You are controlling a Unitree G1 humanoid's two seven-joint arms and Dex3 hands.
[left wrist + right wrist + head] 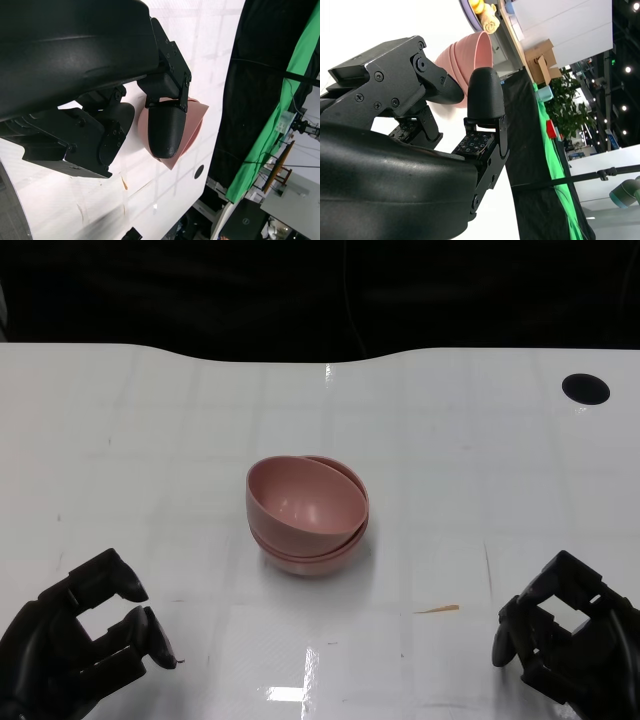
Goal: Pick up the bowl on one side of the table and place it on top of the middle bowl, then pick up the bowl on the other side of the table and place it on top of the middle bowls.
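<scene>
A stack of pink bowls point(307, 514) stands in the middle of the white table point(200, 420), the top bowl tilted toward me and resting unevenly in those below. My left hand point(85, 630) is at the near left, empty, fingers apart and curved. My right hand point(568, 632) is at the near right, also empty with fingers apart. Both hands are well clear of the stack. The left wrist view shows the pink stack point(192, 127) partly behind my fingers point(166, 131). The right wrist view shows the stack point(470, 57) beyond my fingers point(485, 97).
A round black hole point(585, 388) sits in the table at the far right. A small orange scrap point(438, 609) lies near the front right of the stack. The table's far edge meets a dark backdrop.
</scene>
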